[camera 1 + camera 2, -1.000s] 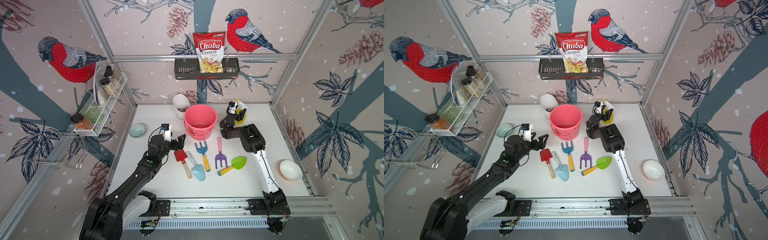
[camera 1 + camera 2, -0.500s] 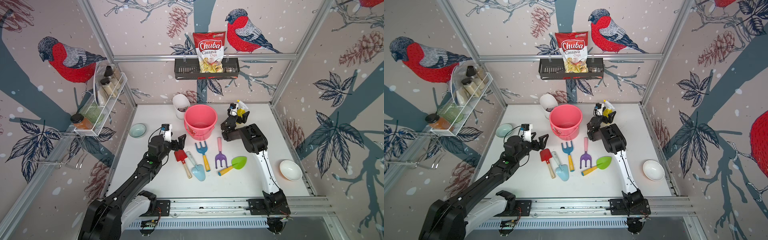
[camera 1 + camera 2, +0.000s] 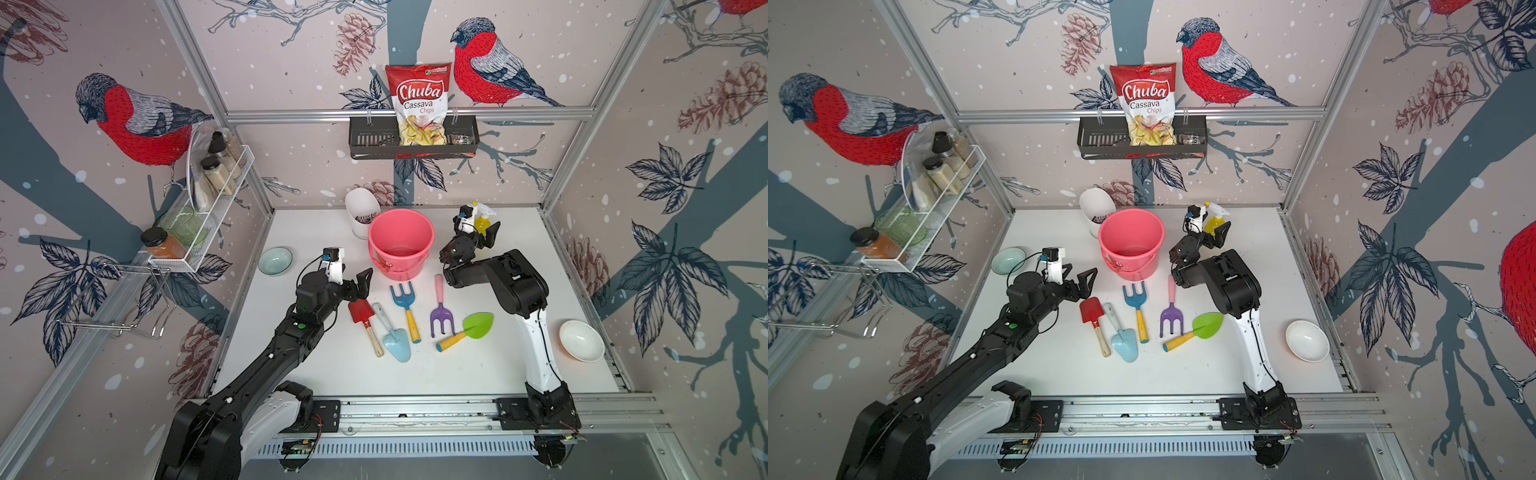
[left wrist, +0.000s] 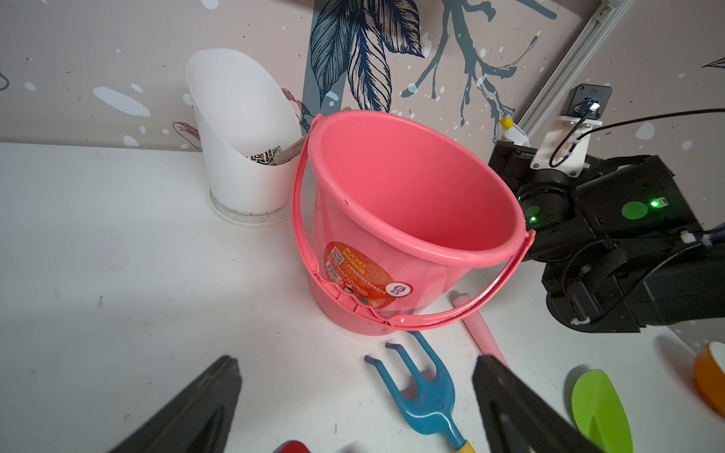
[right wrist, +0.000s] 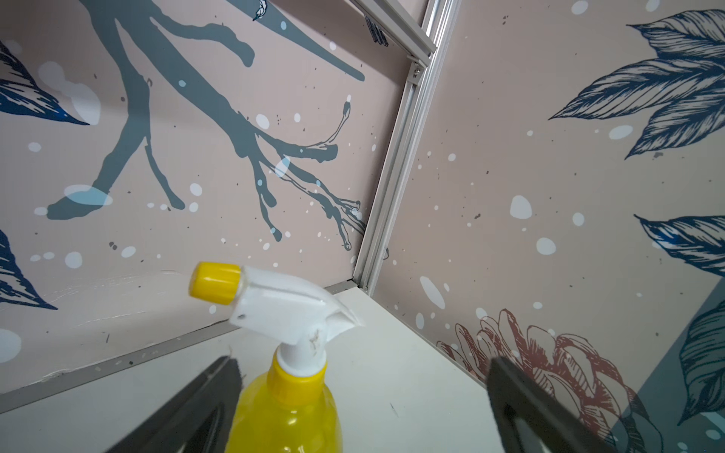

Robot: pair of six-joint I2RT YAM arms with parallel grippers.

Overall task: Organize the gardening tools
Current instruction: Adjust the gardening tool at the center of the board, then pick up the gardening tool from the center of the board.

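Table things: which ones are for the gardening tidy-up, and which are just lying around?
For the job: red shovel, light-blue trowel, blue fork, purple rake, green spade, yellow spray bottle.
Just lying about: white cup, teal bowl, white bowl.

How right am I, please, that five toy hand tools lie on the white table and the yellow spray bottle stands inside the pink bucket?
The yellow plastic spray bottle stands on the white table, outside the pink plastic bucket, as a top view shows; the five toy hand tools do lie there.
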